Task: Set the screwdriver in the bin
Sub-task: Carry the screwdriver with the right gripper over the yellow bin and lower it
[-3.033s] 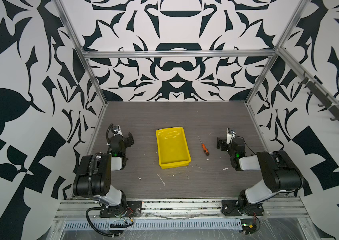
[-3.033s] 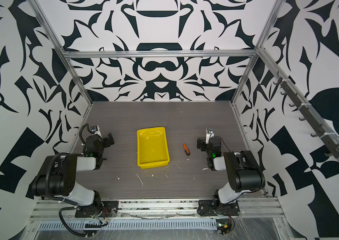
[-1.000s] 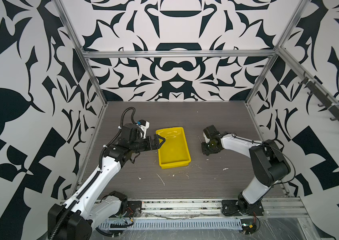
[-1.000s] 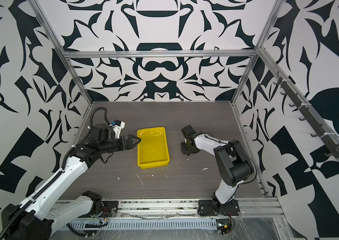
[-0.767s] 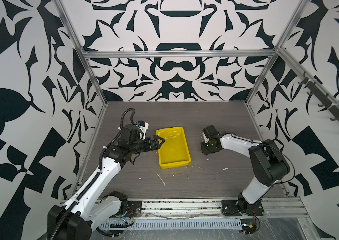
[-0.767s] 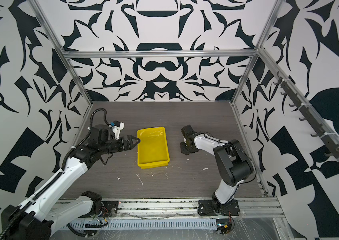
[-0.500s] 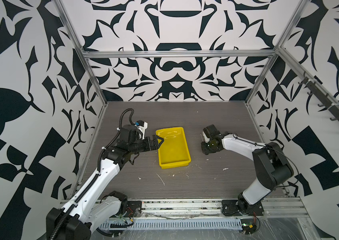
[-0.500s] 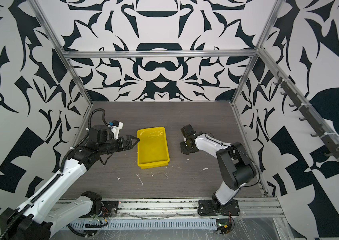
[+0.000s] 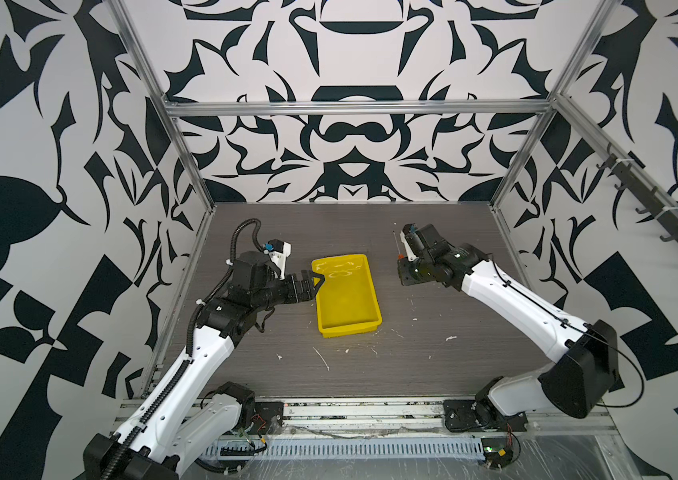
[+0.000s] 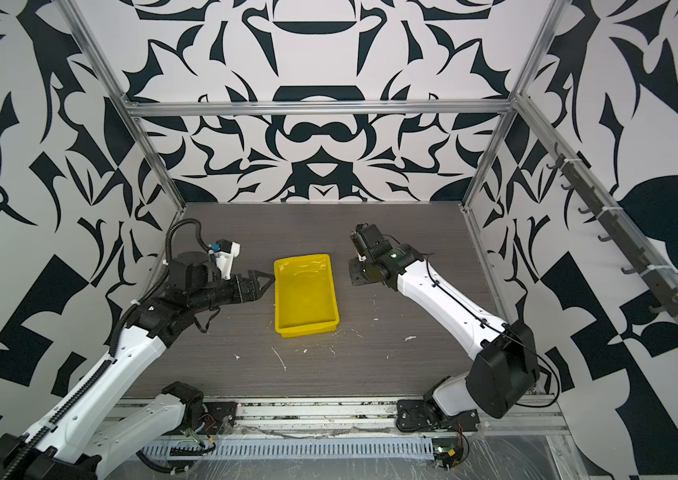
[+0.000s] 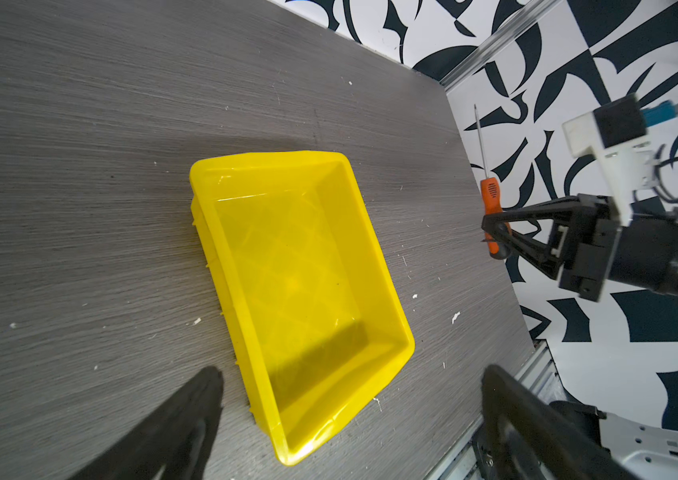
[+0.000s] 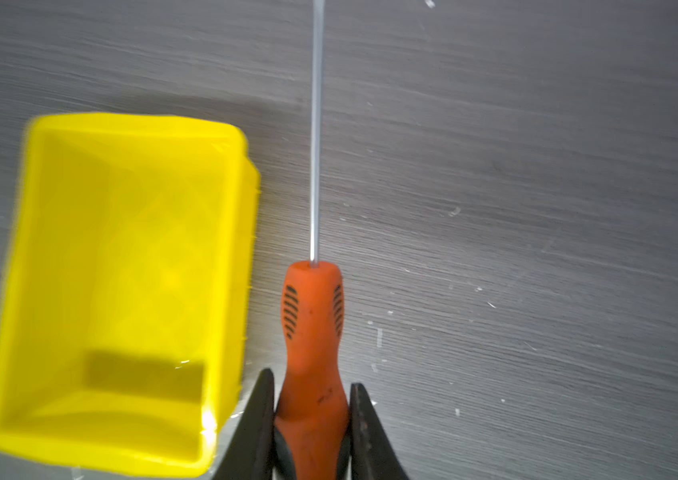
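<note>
Right of the bin (image 9: 345, 299), the right gripper (image 9: 404, 266) is clamped narrow on the screwdriver (image 9: 400, 258). In both top views little of the tool shows: a speck of orange and a hair-thin shaft past the black wrist. The right wrist view is plainer. There the right gripper (image 12: 311, 380) pinches the lower part of the orange handle of the screwdriver (image 12: 312, 332), and the black butt end is cut off by the picture's edge, as is the shaft tip. The bin (image 12: 121, 270) lies beside the tool, apart from it, blurred at its edges.

From the left wrist view the screwdriver (image 11: 490, 193) stands with its shaft upward against the patterned wall, the handle's dark lower end showing just below the right gripper's fingers. Whether it is off the table (image 9: 370, 365) I cannot tell for sure.

The left gripper (image 9: 314, 276) sits at the bin's left rim with jaws spread wide and holding nothing; its fingers (image 11: 188, 415) are dark and out of focus. Whether it touches the rim cannot be told. The bin (image 11: 296, 270) holds nothing.
</note>
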